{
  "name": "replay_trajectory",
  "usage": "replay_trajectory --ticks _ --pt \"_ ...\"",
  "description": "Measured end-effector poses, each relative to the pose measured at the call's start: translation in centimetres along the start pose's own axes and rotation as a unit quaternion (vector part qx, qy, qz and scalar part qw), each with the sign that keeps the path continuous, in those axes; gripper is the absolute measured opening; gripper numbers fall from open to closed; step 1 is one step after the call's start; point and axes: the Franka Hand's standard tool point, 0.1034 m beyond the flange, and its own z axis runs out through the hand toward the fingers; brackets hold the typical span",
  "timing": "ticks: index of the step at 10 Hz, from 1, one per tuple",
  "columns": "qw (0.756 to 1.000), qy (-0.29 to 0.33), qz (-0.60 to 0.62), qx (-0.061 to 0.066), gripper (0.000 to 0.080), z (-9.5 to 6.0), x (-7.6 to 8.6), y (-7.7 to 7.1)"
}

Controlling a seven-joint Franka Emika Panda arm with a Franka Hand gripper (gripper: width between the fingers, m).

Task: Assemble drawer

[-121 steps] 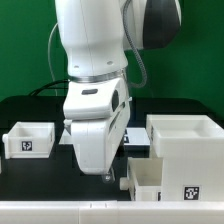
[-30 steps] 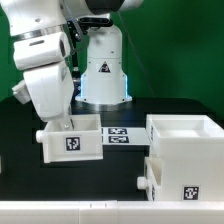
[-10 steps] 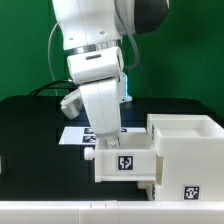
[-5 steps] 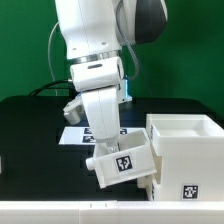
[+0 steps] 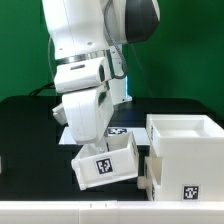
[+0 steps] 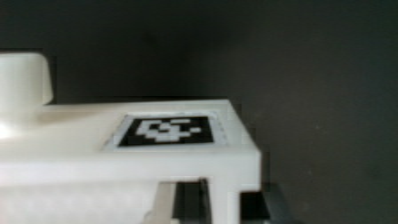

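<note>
My gripper [image 5: 97, 147] is shut on the wall of a small white drawer box [image 5: 108, 168] with a black-and-white tag on its front. I hold the box tilted, low over the black table, just to the left of the large white drawer case [image 5: 186, 140] at the exterior view's right. A second small white box [image 5: 150, 176] sits at the case's lower left corner, close to the held box. In the wrist view the held box's tagged wall [image 6: 173, 133] fills the lower left of the frame, and my gripper [image 6: 222, 204] pinches a white wall between two dark fingers [image 6: 260, 203].
The marker board [image 5: 119, 131] lies on the black table behind my arm, partly hidden by it. A tag shows on the case's front [image 5: 188, 190]. The table's white front edge [image 5: 60, 213] runs along the bottom.
Over the last second the held box has moved away from the case toward the exterior view's left and a little lower, and it tilts more. The grip has stayed shut.
</note>
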Motion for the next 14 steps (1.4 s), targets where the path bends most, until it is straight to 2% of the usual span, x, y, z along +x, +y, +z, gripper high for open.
replay_trajectory --ticks 3,5,6,7,9,12,13,14 --pt "1.0 -0.002 -0.003 -0.001 0.004 -0.1 -0.1 0.0" --pt "0.999 -0.017 -0.018 -0.03 0.004 -1.0 -1.2 0.8" --pt "0.999 -0.018 -0.01 -0.025 0.004 -0.6 -2.4 0.6" --pt "1.0 -0.017 -0.001 -0.019 0.004 0.5 -3.9 0.1" --pt "1.0 -0.011 0.014 -0.012 0.004 2.0 -5.2 -0.8" --pt "1.0 -0.011 0.016 -0.012 0.004 2.0 -5.4 -0.8" --pt "1.0 -0.011 0.017 -0.012 0.0115 2.0 -5.4 -0.8" --pt "1.0 -0.011 0.017 -0.012 0.0115 2.0 -5.4 -0.9"
